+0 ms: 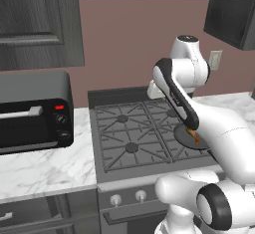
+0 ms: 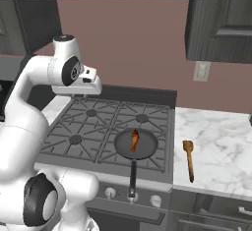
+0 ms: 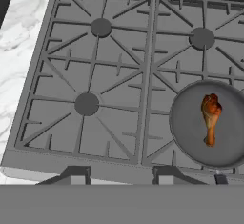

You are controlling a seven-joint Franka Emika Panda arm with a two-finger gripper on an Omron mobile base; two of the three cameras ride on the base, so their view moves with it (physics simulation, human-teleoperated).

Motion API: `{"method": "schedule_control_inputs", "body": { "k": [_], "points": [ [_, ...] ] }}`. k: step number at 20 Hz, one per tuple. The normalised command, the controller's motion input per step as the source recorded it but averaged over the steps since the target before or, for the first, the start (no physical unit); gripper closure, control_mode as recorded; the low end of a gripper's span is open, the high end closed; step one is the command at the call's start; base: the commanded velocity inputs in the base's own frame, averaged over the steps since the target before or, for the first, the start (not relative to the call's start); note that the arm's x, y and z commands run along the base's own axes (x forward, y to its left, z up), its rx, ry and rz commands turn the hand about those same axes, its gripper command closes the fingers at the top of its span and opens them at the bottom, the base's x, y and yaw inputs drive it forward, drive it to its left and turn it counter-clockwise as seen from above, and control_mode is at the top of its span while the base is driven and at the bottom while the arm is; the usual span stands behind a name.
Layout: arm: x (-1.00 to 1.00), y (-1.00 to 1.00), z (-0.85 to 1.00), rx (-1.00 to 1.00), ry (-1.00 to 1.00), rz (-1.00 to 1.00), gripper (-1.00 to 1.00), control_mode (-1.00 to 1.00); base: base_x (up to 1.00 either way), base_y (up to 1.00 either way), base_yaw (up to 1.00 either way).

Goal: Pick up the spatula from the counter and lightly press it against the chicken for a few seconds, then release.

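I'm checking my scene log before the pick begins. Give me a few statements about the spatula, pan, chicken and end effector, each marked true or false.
1. The wooden spatula lies on the marble counter, to the right of the stove. True.
2. The end effector is holding the spatula. False: its fingers stand apart with nothing between them, above the stove.
3. The chicken drumstick lies in the pan. True.
4. The pan sits on the rear left burner. False: it is on the front right one.
5. The pan's handle points toward the stove's front edge. True.
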Motion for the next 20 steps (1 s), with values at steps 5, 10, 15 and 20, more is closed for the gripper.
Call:
{"method": "schedule_control_inputs", "body": {
  "k": [5, 10, 15, 20],
  "points": [
    [-0.15, 0.01, 0.0, 0.0, -0.02, 0.0, -1.0, -1.0, 0.0, 0.0, 0.0],
    [-0.44, -0.01, 0.0, 0.0, -0.08, -0.02, -1.0, -1.0, 0.0, 0.0, 0.0],
    [-0.51, -0.21, 0.0, 0.0, -0.11, -0.01, -1.0, -1.0, 0.0, 0.0, 0.0],
    [-0.55, -0.36, 0.0, 0.0, -0.09, -0.01, -1.0, -1.0, 0.0, 0.0, 0.0]
  ]
}}
